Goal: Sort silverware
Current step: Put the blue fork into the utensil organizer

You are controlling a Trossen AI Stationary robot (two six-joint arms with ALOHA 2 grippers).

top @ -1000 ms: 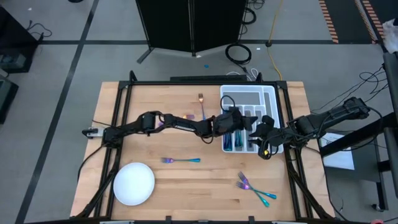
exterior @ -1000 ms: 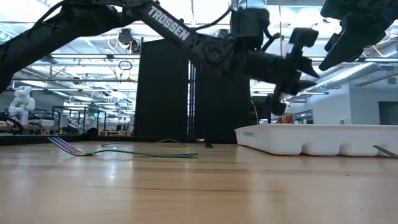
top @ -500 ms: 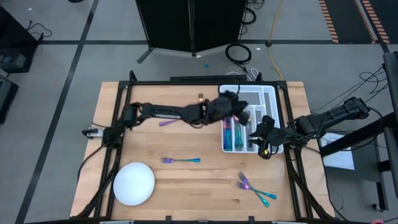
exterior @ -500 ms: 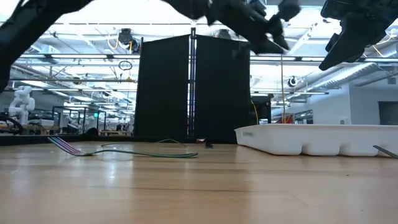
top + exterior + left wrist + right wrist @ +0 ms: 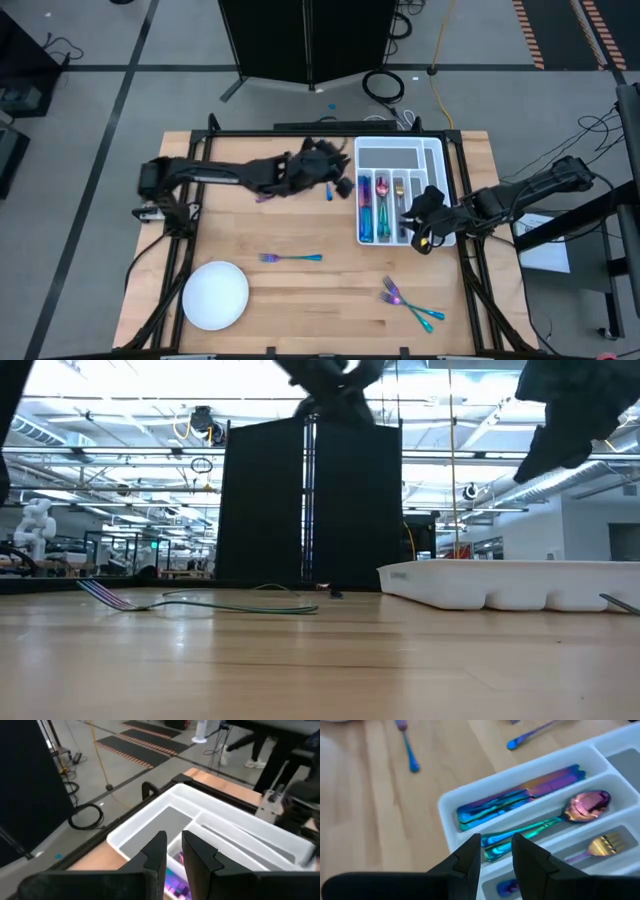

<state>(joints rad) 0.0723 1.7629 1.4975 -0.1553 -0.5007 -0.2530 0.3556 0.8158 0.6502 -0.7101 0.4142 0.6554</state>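
The iridescent rainbow-metal silverware is split between the white plastic divided tray (image 5: 440, 155) at the table's far right and the bare light wooden tabletop (image 5: 290, 290). In the tray, the right wrist view shows a stack of blue-to-purple knives (image 5: 520, 797) in the outermost long slot, teal-handled spoons with a pink bowl (image 5: 585, 802) in the next slot, and a gold-tined fork with a purple handle (image 5: 600, 845) in the slot after that. From above these read as three coloured strips in the tray's left-hand slots.

Out on the wood, one fork with a blue handle and purple tines (image 5: 290, 258) lies alone near the table's middle. A small crossed cluster of teal and purple pieces (image 5: 408, 303) lies toward the near right corner. Something small and blue (image 5: 328, 190) shows just beside the left gripper, too small to tell what it is.

The left gripper (image 5: 174, 847) hangs above the table just to the left of the tray, its two dark fingers set narrowly apart with nothing visible between them. The right gripper (image 5: 496, 845) hovers over the tray's near right edge, its fingers likewise a narrow gap apart and holding nothing.

A round white plate (image 5: 215, 295) sits at the near left corner, well apart from all the cutlery.
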